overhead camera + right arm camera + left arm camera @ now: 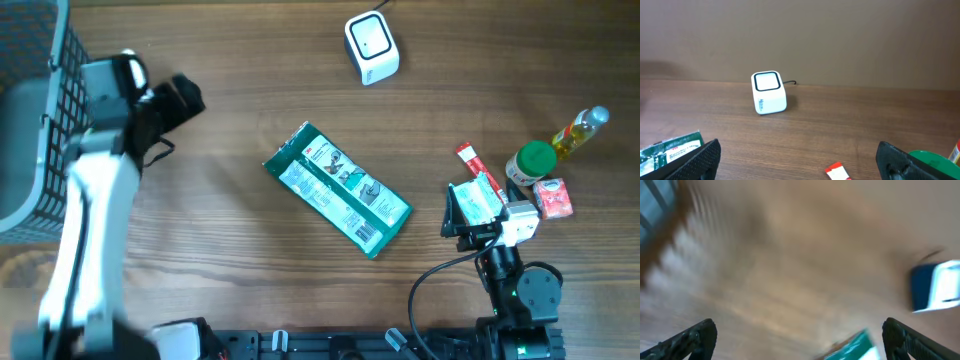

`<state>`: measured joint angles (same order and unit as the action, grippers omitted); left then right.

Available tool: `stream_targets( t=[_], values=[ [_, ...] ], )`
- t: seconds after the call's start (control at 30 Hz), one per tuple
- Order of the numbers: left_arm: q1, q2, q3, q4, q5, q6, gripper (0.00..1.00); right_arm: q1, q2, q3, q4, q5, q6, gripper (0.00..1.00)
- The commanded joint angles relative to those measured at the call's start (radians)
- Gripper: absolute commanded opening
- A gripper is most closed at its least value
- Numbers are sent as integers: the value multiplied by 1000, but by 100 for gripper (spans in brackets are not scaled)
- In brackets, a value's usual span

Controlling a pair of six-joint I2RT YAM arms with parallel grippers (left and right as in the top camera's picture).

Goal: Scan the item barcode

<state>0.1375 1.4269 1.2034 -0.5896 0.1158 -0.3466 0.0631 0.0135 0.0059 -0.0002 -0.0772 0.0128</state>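
Wooden desk: we list one green packet at centre, one white scanner beyond; left tool and right tool both spread wide.

The table is brown with a wood-grain pattern. The packet, left of the right claw, has a green border and white panels with dark print. The scanner, ahead of the right claw, is white with a dark rounded-square outline on top. The stick sachet, just ahead of that claw, is red and white. To the claw's right, the jar lid is green, the bottle yellow with a pale cap, the small box pinkish red. The basket, near the left claw, is grey with a grid pattern. Both claws have black fingers.
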Motion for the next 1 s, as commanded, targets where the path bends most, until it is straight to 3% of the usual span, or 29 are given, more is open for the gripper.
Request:
stream_targets(
  t=[0.0,0.43,0.63,0.77,0.97],
  values=[
    [3,-148,8,2,-84,-1,100,4,-9,-1,2,17,-12,100],
    [-29,-393,-3,-78,-92,-1,100,4,-9,-1,2,17,-12,100],
    [-144,-677,-207,37,-256,-1,100,4,-9,-1,2,17,-12,100],
    [-156,-906,-449,196,-270,2,100,4,-9,-1,2,17,-12,100],
    [-152,-1254,-815,689,-185,2,100,4,-9,-1,2,17,-13,100]
  ],
)
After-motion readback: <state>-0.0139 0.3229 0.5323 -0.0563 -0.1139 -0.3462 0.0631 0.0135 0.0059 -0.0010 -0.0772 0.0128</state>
